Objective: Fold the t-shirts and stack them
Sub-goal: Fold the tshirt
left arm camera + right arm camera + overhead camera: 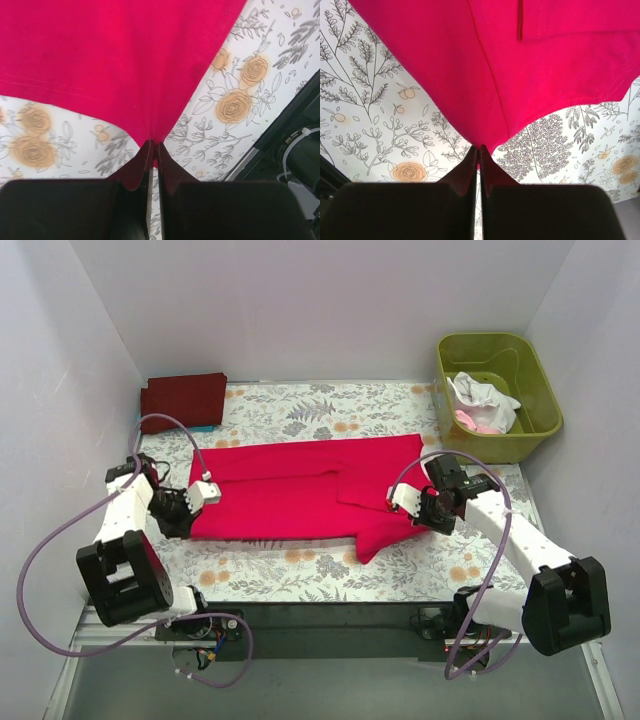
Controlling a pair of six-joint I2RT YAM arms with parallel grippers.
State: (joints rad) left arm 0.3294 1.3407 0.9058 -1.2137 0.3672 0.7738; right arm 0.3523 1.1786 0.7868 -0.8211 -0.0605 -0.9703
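Note:
A bright crimson red t-shirt (300, 490) lies spread across the floral table cloth (300, 570), lengthwise left to right. My left gripper (185, 508) is shut on its left end; in the left wrist view (154, 146) the cloth (125, 65) is pinched into a point between the fingertips. My right gripper (428, 508) is shut on its right end; in the right wrist view (480, 148) the red cloth (510, 65) runs into the closed fingertips. A dark maroon folded shirt (183, 397) lies at the back left. White and pale pink shirts (480, 405) lie in the tub.
An olive-green plastic tub (530, 380) stands at the back right corner. White walls close in the table on three sides. The dark table edge and cables (295, 145) show at the right of the left wrist view.

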